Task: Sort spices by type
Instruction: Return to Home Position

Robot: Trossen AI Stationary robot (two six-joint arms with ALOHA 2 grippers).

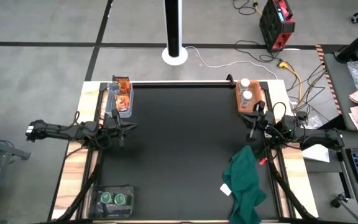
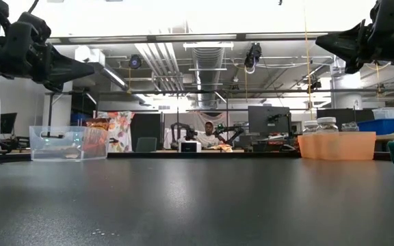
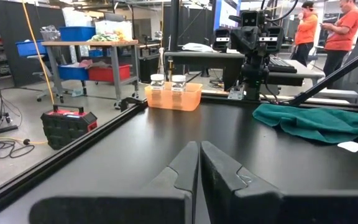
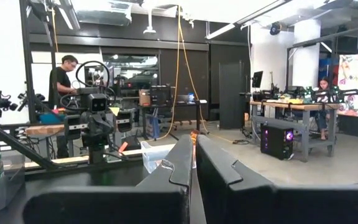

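The two orange foil packets [image 1: 122, 93] lie in the clear bin [image 1: 131, 107] at the far left corner of the table [image 1: 185, 149]. The two white-capped jars [image 1: 246, 92] stand side by side in the orange tray [image 1: 239, 107] at the far right corner. The two green-lidded jars [image 1: 117, 198] sit together in the dark bin [image 1: 114, 212] at the near left corner. Each kind has its own container, so the sorting looks finished (no spice is loose on the mat).

The left gripper [image 3: 199, 149] hangs over the left edge just beside the clear bin, jaws pressed together and holding nothing. The right gripper [image 4: 193, 143] sits over the right edge near the orange tray, also closed and empty.

What remains, I judge, is settling both arms at rest. That is best done by folding each arm back along its own side, high above the table, with the jaws closed. The right arm should avoid the green cloth [image 1: 244, 183] and the paper scrap [image 1: 226, 189] close by, and neither wrist should nudge a container.
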